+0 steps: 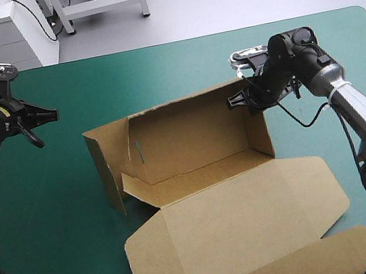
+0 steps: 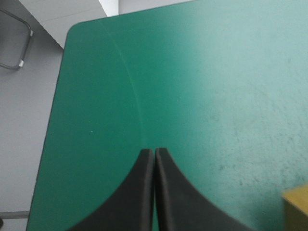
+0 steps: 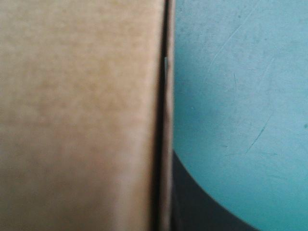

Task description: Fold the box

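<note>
Left gripper (image 1: 49,116) first: it hangs over the bare teal-green cover (image 1: 50,222), well to the left of the box (image 1: 191,142). Its black fingers are pressed together into one point, holding nothing. Its own camera catches only a brown corner of board off to one side.

Moving across, the box sits mid-table as a half-made tray. The left wall (image 1: 104,168) is standing, the back wall (image 1: 187,119) is up, and the lid (image 1: 246,221) lies flat toward the near edge.

Now the right side. The right gripper (image 1: 239,101) is at the far top corner of the right wall (image 1: 259,128). Its wrist view shows that wall's edge running up the middle with a black finger (image 3: 192,202) tight against the outside, so I read it as pinched on the board.

Raising the walls looks like the step in hand. Next, I'd say, the right wall wants holding square while the left gripper comes in to tuck the left wall — gently, since board creases.
</note>
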`<action>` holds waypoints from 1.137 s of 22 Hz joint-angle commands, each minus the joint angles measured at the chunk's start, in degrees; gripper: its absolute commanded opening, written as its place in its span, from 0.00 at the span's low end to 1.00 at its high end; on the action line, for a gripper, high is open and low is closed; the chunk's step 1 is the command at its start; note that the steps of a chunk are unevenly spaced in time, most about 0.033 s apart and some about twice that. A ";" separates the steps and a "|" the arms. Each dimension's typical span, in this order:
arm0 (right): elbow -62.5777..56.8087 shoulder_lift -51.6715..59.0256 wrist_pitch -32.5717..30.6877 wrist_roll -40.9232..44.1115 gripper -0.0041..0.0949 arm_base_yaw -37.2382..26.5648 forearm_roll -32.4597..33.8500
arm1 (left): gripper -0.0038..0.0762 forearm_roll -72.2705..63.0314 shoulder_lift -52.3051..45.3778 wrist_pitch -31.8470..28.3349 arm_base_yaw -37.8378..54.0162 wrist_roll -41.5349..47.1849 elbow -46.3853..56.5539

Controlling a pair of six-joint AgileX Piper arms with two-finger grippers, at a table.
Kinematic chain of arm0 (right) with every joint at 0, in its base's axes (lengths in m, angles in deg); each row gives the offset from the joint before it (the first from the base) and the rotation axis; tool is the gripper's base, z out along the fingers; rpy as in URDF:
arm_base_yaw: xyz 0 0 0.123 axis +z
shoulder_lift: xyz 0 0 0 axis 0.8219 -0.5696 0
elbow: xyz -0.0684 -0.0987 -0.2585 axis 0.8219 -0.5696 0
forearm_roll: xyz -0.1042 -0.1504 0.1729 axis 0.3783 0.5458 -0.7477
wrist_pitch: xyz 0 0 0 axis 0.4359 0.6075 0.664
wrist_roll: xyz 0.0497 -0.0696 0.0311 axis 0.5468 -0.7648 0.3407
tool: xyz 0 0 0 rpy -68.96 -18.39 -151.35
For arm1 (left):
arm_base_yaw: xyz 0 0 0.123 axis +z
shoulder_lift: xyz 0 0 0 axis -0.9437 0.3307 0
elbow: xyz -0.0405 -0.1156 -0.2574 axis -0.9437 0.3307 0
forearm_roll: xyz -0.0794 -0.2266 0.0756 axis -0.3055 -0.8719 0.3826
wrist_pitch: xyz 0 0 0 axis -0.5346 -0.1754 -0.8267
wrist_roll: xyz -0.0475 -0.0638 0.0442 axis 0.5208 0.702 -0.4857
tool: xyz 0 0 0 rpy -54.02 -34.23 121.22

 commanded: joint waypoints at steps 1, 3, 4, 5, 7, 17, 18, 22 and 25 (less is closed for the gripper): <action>1.81 -0.27 5.79 0.14 0.05 0.07 0.43 | 0.04 -2.57 -1.72 -2.83 0.20 -1.31 -0.98; 1.81 -1.85 8.96 0.14 0.05 0.07 -0.04 | 0.04 -3.93 -1.72 -3.35 0.20 -1.61 -0.98; 1.81 -2.54 9.92 0.14 0.05 0.07 -0.16 | 0.04 -4.39 -1.72 -3.47 0.20 -1.77 -0.98; 1.81 -3.11 10.82 0.14 0.05 0.07 -0.16 | 0.04 -4.61 -1.72 -3.47 0.20 -2.05 -0.98; 1.81 -4.60 12.77 2.24 0.11 0.07 0.64 | 0.04 -5.32 -1.72 -2.72 0.20 -2.75 -0.98; 16.81 -4.43 -0.79 2.06 0.47 0.07 9.38 | 0.04 -6.32 -1.25 0.89 0.20 -4.36 -0.98; 18.88 -4.43 -1.63 2.05 0.47 0.07 10.34 | 0.04 -6.32 -1.25 0.89 0.20 -4.36 -0.98; 22.71 0.18 -1.63 5.27 0.46 0.07 6.31 | 0.04 -6.32 -1.25 1.14 0.20 -4.36 -0.98; 17.72 4.66 -1.63 4.67 0.46 0.07 3.13 | 0.04 -6.32 -1.25 1.36 0.20 -4.36 -0.98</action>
